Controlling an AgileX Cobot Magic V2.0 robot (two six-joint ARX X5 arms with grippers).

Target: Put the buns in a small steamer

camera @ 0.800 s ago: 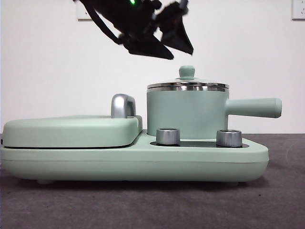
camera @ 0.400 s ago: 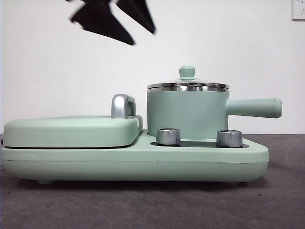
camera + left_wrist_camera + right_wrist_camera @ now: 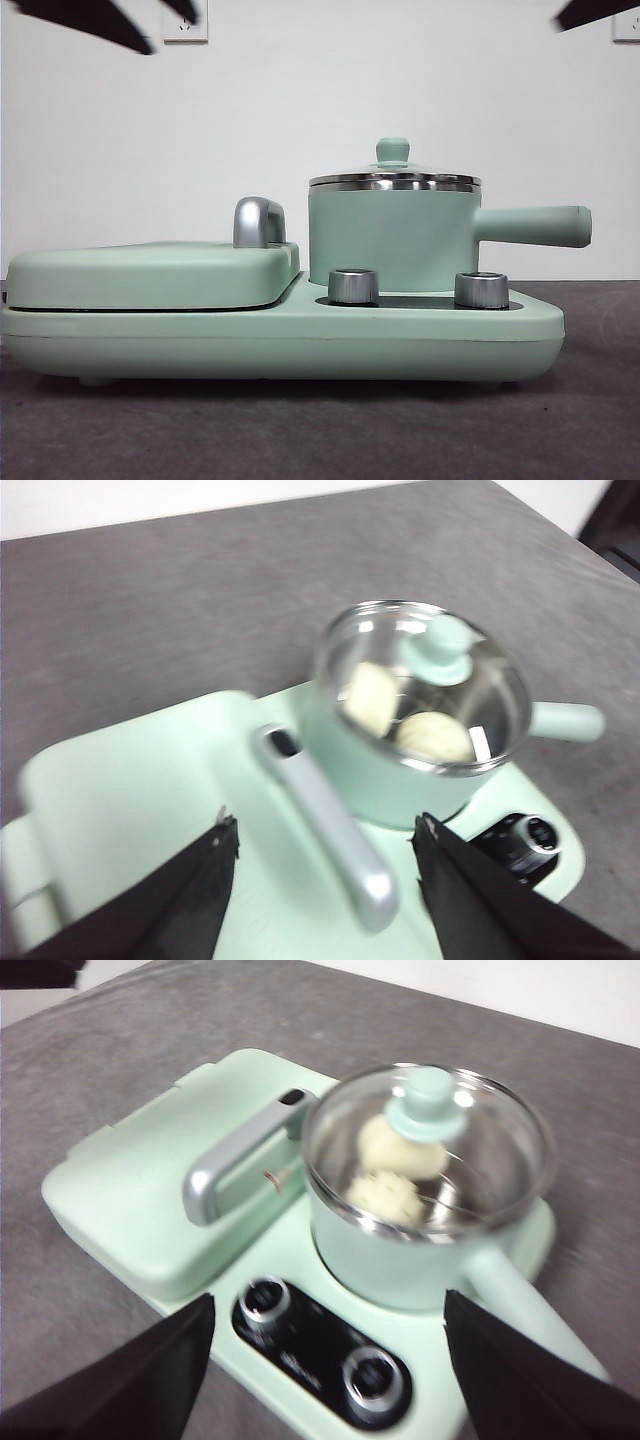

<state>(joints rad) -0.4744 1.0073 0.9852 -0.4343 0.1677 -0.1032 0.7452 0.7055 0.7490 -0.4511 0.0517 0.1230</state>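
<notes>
- Left wrist view looks down through the glass lid [image 3: 425, 685]: both buns [image 3: 432, 736] sit inside the small steamer [image 3: 400, 770], lid on top, knob [image 3: 443, 650] in the middle.
- Steamer's parked on the green cooker base [image 3: 300, 335] on the bench [image 3: 320, 430], just beside the flat griddle plate [image 3: 150, 272].
- Left claw [image 3: 325, 865] hangs high above the griddle, jaws wide apart, nothing in them.
- Right claw [image 3: 325, 1355] is up over the dials [image 3: 372, 1376], jaws spread too, empty.
- Looks pretty much done to me, buns are in.
- If anyone regrabs them: they look soft and light, squishy, so pinch gently across the middle. The lid looks fragile and slick; I'd take it by the knob.
</notes>
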